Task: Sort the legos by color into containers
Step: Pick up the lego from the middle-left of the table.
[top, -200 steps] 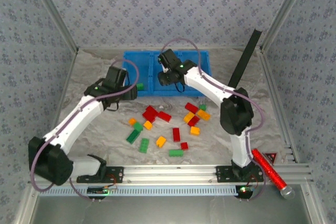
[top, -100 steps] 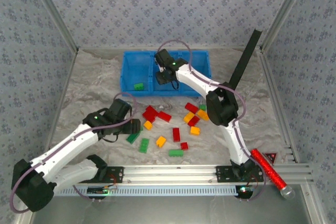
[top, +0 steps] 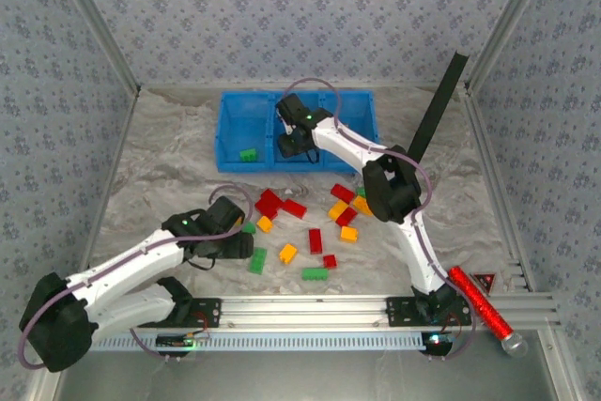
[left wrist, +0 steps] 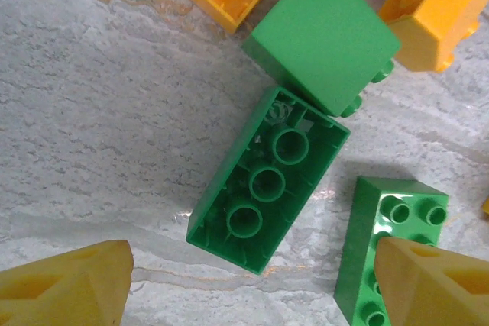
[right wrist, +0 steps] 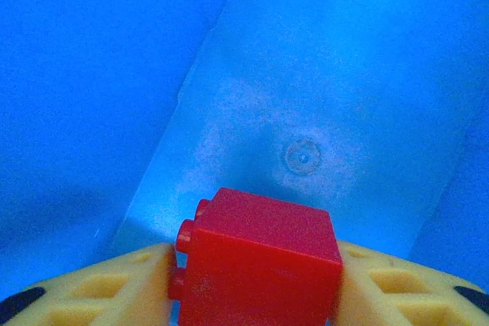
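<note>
My right gripper [top: 295, 141] hangs over the middle container of the blue tray [top: 225, 129]. It is shut on a red lego [right wrist: 258, 253], held between the yellow fingers [right wrist: 114, 292] just above the blue floor [right wrist: 321, 97]. A green lego [top: 248, 154] lies in the left container. My left gripper [top: 238, 239] is open, low over the pile's left edge. An upside-down green lego [left wrist: 267, 181] lies ahead of its gap [left wrist: 252, 284]. Its right fingertip [left wrist: 435, 284] overlaps a studs-up green lego [left wrist: 386, 227]. A square green lego [left wrist: 321, 36] and orange legos [left wrist: 435, 5] lie beyond.
Loose red [top: 269, 204], orange [top: 287, 253] and green [top: 315, 274] legos are scattered mid-table. A red cylinder with a silver tip [top: 481, 305] lies at the near right. A black bar [top: 437, 110] leans at the back right. An aluminium rail [top: 310, 307] runs along the front.
My left arm pulled back from the tray's left container, leaving a green lego there, and came down over the green legos. My right gripper shifted slightly over the middle container with the red lego.
</note>
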Robot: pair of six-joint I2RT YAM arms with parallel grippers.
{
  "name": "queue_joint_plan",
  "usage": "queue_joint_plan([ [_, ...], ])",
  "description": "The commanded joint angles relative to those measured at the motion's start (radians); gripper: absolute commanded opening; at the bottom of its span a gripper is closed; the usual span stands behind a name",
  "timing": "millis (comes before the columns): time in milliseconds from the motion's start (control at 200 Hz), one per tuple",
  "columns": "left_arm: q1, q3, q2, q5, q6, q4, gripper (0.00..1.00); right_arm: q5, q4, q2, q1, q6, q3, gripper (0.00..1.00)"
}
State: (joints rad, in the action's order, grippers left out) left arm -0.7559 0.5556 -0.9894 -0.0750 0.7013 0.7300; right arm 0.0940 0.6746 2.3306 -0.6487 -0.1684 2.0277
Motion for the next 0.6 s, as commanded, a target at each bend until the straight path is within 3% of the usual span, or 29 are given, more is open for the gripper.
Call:
queue_joint_plan([
  [0, -0.009, -0.014, -0.024, -0.012, 0.005, -0.035, 0.82, -0.016, 0.012, -0.013, 0.006, -0.005, 0.021, 0.58],
  [150, -0.01, -0.009, -0.073, -0.027, -0.017, -0.07, 0.82, -0.027, 0.003, -0.042, 0.004, -0.003, 0.006, 0.64],
  [365, -0.011, -0.003, -0.135, -0.047, -0.047, -0.121, 0.81, -0.029, 0.016, -0.117, -0.018, 0.011, -0.002, 0.64],
  [595, -0.011, 0.026, -0.24, -0.049, -0.084, -0.154, 0.65, 0.006, 0.049, -0.293, -0.067, 0.039, -0.101, 0.64],
])
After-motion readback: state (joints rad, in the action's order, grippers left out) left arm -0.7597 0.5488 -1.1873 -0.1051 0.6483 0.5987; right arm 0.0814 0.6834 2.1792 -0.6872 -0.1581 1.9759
